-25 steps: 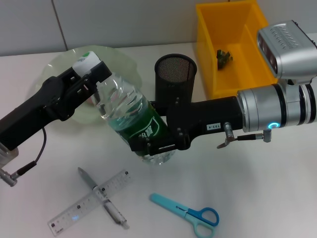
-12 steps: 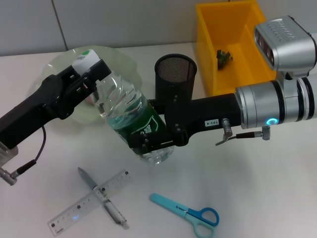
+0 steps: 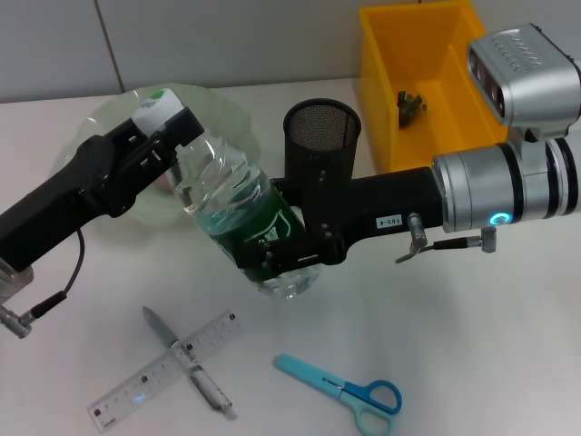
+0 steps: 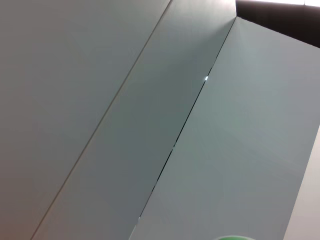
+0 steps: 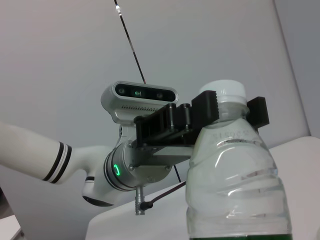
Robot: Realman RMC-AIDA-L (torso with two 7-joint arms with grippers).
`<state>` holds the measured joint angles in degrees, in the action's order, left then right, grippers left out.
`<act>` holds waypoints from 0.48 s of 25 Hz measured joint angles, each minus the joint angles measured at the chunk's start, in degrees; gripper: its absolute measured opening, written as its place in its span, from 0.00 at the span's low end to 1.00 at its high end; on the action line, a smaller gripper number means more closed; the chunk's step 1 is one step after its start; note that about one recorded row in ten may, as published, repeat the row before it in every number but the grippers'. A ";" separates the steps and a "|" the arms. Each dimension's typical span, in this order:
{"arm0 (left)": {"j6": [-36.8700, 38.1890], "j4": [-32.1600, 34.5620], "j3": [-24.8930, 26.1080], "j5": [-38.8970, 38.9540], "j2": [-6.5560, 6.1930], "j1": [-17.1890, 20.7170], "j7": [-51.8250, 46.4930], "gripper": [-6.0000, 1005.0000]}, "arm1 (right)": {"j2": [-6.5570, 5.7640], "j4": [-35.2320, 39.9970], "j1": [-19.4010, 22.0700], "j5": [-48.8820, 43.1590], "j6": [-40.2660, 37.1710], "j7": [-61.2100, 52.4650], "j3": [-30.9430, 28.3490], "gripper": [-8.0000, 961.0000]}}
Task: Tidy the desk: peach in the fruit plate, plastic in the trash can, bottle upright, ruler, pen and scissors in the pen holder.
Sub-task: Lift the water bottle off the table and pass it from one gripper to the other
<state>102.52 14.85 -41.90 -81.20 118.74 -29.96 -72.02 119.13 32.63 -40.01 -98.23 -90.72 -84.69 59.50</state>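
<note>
A clear plastic bottle (image 3: 227,195) with a green label and white cap is held tilted above the desk, cap toward the far left. My left gripper (image 3: 168,145) is shut on its neck just under the cap. My right gripper (image 3: 283,259) is shut on its lower, labelled part. The right wrist view shows the bottle (image 5: 232,170) with the left gripper (image 5: 220,112) clamped around its neck. A clear ruler (image 3: 127,395) and a grey pen (image 3: 162,329) lie crossed at the front left. Blue scissors (image 3: 340,389) lie at the front. The peach is mostly hidden behind my left arm.
A pale green fruit plate (image 3: 227,113) sits at the back left under my left arm. A black mesh pen holder (image 3: 322,132) stands behind the bottle. A yellow bin (image 3: 381,91) at the back right holds a small dark crumpled thing (image 3: 410,104).
My right arm has shifted slightly, bringing the bottle's base a little to the left and up. My left gripper stays on the neck.
</note>
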 joint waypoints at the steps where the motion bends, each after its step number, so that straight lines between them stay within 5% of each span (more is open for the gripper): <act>1: 0.04 0.00 0.13 0.00 0.00 -0.02 -0.07 0.44 | -0.02 0.43 0.03 -0.08 0.00 -0.01 0.03 0.80; 12: 0.05 -0.01 0.24 -0.18 0.00 0.06 -0.07 0.44 | -0.04 0.79 0.07 -0.25 0.00 -0.27 0.66 0.80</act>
<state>102.58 14.84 -41.67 -81.38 118.74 -29.90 -72.10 119.09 33.42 -39.94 -98.48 -90.72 -84.95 60.15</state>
